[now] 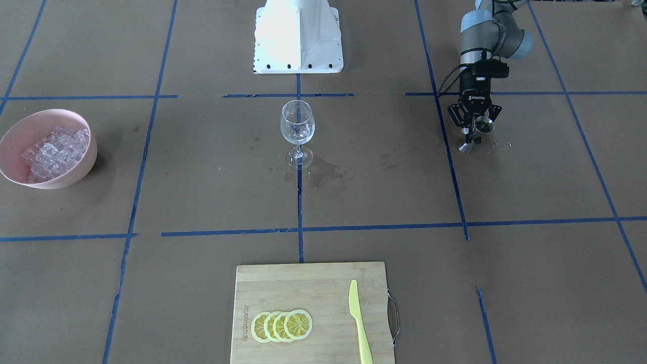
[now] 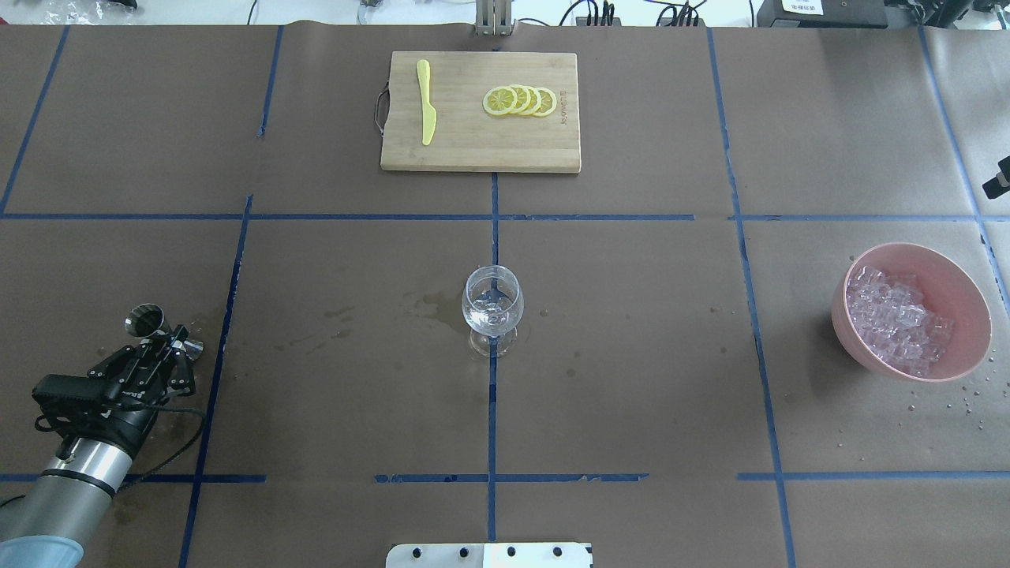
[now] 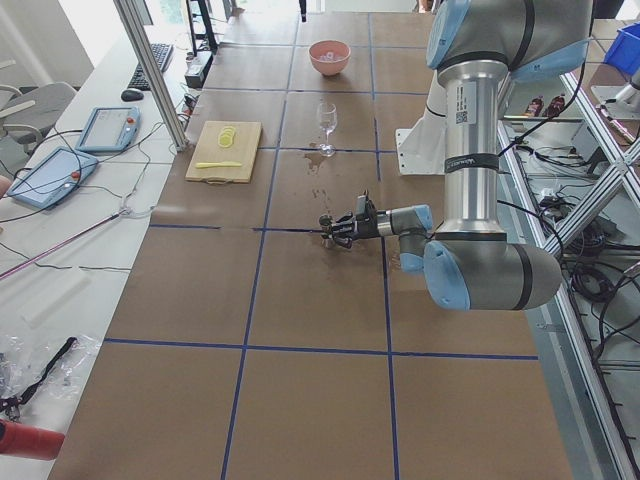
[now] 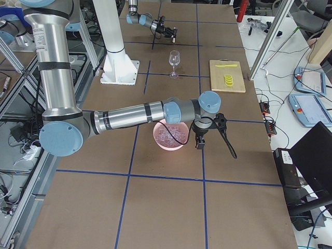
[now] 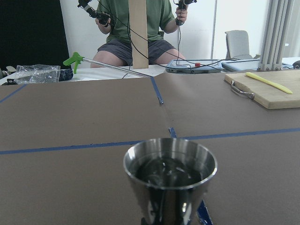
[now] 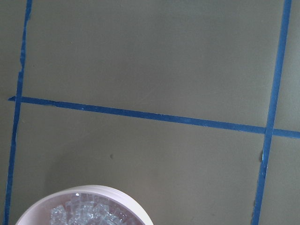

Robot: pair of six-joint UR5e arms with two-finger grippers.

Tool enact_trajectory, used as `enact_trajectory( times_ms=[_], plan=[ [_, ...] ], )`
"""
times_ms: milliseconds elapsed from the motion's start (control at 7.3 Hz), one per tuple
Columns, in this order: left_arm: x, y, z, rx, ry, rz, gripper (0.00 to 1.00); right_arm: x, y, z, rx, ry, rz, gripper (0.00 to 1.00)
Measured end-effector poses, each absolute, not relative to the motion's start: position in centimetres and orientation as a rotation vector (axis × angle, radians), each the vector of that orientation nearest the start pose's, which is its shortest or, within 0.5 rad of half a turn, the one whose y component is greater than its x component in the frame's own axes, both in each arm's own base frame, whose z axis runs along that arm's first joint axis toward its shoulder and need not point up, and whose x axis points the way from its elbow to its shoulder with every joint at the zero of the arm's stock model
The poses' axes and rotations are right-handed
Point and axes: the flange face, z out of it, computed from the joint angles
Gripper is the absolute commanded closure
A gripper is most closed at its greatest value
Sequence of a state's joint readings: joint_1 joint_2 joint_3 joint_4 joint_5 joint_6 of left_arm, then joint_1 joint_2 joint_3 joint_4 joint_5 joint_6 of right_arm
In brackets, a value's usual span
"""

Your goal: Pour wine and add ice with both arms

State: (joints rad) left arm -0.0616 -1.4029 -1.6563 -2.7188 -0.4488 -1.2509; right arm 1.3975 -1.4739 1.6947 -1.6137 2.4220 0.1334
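Note:
My left gripper (image 1: 474, 132) is shut on a steel jigger (image 1: 481, 125) and holds it low over the table at the robot's left; both also show in the overhead view, the gripper (image 2: 170, 341) and the jigger (image 2: 147, 321). The left wrist view shows the jigger's cup (image 5: 169, 180) upright with liquid in it. The wine glass (image 2: 492, 306) stands at the table's middle with a little clear content. Ice (image 2: 895, 323) fills a pink bowl (image 2: 974, 304) at the robot's right. My right gripper (image 4: 199, 139) hangs beside that bowl; I cannot tell whether it is open or shut.
A wooden cutting board (image 2: 473, 146) with lemon slices (image 2: 521, 100) and a yellow knife (image 2: 426, 110) lies at the far edge. Wet stains (image 2: 426, 304) mark the paper by the glass. The white base block (image 1: 298, 38) stands on the robot's side of the glass. An operator (image 5: 136, 28) sits beyond the table.

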Motion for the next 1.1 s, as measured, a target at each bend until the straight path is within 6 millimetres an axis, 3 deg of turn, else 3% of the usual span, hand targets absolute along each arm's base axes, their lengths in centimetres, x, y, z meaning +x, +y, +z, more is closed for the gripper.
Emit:
enact_trajectory(
  times_ms=[274,1095],
  plan=[
    [38.9,-24.7,51.8,1.178,0.763,-0.343,1.0,-3.5,-53.6,54.4,0.039,-0.865,-0.115,0.0],
    [43.3,-25.1,36.9,1.3,0.854,-0.255,1.0,-3.5,-54.0,53.5,0.056,-0.867,-0.122,0.0]
  ],
)
